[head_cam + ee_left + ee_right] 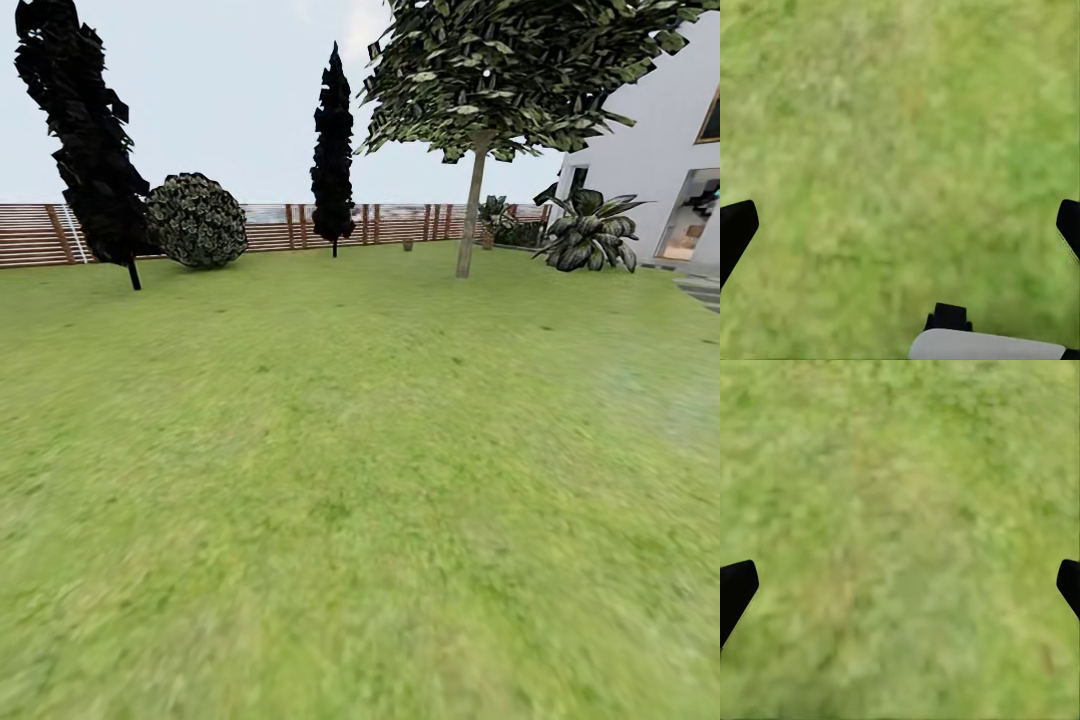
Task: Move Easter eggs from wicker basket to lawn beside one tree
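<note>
left claw: spread wide, dark fingertips at opposite frame edges, nothing between them, bare grass beyond
right claw: same, wide open, empty, fingertips dark and apart, grass below
lawn: directly under both claws, mottled green, blurred up close
tree: grey-beige trunk, leafy crown, far ahead of both claws, toward the right-claw side, well apart
cypresses: one far ahead on left-claw side, one far ahead near centre; not targets
shrub: round, just beside the left cypress, by the fence
house: white wall, far ahead past the right claw, palm-like plant in front of it
eggs and basket: location unknown from these views, not within reach of either claw
step in hand: likely travelling or searching; nothing picked up so far, judging by empty claws
next move calls for: probably turning base or head to find the basket, then closing in before lowering a claw
hard to make out: small dark object near fence, too small to identify; near grass smeared; white part cut off at left wrist frame edge, likely robot body
</note>
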Tool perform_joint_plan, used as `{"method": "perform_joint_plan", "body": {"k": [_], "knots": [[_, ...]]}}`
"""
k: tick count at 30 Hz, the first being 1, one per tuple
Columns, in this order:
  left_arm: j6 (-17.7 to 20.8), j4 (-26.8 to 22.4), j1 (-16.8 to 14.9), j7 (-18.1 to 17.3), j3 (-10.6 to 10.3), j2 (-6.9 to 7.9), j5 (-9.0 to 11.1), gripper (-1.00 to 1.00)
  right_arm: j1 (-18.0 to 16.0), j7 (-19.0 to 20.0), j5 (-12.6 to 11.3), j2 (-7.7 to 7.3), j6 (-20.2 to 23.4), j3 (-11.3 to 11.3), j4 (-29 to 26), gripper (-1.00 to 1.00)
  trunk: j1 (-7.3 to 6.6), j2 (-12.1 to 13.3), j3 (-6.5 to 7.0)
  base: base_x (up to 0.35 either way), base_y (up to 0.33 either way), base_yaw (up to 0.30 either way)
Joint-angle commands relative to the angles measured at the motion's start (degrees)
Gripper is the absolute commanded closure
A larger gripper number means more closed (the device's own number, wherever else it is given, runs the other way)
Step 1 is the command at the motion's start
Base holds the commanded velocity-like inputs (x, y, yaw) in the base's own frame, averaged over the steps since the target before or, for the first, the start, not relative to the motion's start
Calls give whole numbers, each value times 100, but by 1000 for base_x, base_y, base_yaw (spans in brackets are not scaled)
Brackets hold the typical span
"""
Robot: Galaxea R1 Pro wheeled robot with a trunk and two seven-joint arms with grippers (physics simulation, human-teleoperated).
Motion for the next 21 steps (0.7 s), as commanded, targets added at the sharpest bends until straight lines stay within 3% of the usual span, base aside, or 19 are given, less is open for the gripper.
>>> {"method": "perform_joint_plan", "body": {"k": [1, 21], "knots": [[-16, 4, -4, 27, -10, 1, -3, -100, -4, -22, -49, -3, -17, 48, -1, -100, 4, -4, -6, 334, 0, 0], [-16, 4, -4, 30, -5, 8, -11, -100, -4, -18, -41, -11, -17, 46, -10, -100, 4, -4, -6, 334, 0, 0]]}}
